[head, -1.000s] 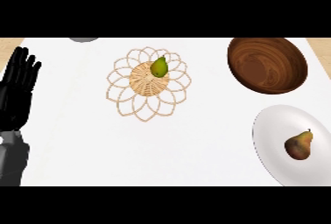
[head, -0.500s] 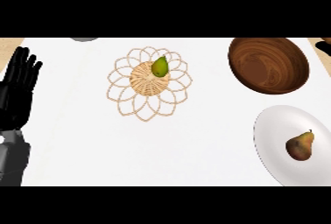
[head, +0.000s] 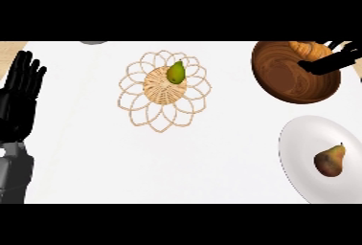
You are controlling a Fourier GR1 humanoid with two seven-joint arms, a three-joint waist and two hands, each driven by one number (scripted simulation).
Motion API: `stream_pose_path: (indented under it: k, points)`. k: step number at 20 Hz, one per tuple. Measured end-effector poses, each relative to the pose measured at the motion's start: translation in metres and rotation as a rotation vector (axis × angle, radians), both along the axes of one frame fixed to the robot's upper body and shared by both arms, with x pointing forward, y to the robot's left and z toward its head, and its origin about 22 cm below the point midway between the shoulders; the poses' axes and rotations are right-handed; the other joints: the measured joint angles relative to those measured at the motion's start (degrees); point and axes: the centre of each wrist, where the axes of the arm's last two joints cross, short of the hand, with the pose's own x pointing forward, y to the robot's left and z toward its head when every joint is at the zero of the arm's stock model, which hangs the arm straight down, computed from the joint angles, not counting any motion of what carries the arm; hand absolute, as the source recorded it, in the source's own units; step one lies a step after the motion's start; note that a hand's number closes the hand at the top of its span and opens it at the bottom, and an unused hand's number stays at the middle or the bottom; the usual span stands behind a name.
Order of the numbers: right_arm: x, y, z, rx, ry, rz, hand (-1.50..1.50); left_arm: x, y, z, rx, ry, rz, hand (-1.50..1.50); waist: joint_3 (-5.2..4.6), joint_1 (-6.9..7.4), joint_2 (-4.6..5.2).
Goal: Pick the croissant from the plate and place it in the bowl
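Note:
The golden-brown croissant (head: 309, 48) hangs over the far rim of the dark wooden bowl (head: 286, 79) at the upper right. My right hand (head: 329, 63) comes in from the right edge, with black fingers above and below the croissant, curled round it. Most of that hand lies outside the view. The white plate (head: 300, 153) sits at the lower right with a brownish pear (head: 330, 160) on it. Along the left edge my left hand (head: 20, 98) rests open, fingers pointing up.
A woven wicker mat (head: 164, 91) lies at the upper middle and carries a green pear (head: 175, 72). A small grey object (head: 92, 42) shows at the top edge. The counter's wooden edge shows at the top left corner.
My right hand has come in from the right edge carrying the croissant and now sits over the bowl's far rim. The left hand has not moved.

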Motion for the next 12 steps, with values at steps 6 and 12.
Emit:
stream_pose_path:
  k: [6, 12]
  points:
    - [0.01, -0.003, -0.039, 0.18, -0.009, -0.055, -1.5, 0.001, 0.0, -0.004, -0.001, -0.005, -0.008, 0.0, 0.06, 0.27, 0.24]
    - [0.01, -0.013, -0.049, 0.35, -0.203, -0.097, -1.5, -0.003, -0.005, -0.008, -0.008, 0.0, -0.012, 0.0, 0.1, 0.31, 0.25]
